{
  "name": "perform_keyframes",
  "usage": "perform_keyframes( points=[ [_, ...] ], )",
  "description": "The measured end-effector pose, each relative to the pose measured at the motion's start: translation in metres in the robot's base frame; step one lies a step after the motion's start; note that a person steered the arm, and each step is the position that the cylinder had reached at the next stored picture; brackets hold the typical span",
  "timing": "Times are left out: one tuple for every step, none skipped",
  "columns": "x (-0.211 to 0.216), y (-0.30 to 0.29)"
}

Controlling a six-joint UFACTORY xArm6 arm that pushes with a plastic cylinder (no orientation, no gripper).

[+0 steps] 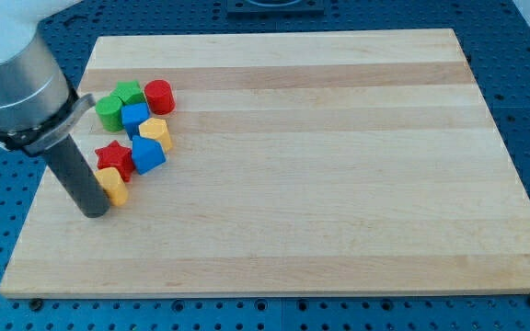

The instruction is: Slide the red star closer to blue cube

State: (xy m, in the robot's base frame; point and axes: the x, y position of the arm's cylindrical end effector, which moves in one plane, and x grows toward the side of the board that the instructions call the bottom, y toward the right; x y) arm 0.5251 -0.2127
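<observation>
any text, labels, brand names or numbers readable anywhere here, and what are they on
None: no word, number, label or sign can be read in this view.
The wooden board, the red star, the blue cube and the other coloured blocks carry no print.
The grey arm housing and the rod down to my tip show no markings either.

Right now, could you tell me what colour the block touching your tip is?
Yellow, beside my tip; camera view.

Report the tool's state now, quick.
No jaws to open or close: my tip holds nothing, touching the yellow block below the red star.
</observation>
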Motion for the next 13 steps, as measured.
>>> perform_keyframes(
  points=[
    [0.000, 0.039],
    [0.007, 0.043],
    [0.007, 0.065],
    [0.017, 0.070],
    [0.031, 0.060],
    [0.040, 0.053],
    [0.033, 0.050],
    [-0.008, 0.065],
    [-0.023, 0.067],
    [-0.023, 0.067],
    [-0.023, 0.078],
    [-0.031, 0.139],
    [-0.031, 0.139]
  ],
)
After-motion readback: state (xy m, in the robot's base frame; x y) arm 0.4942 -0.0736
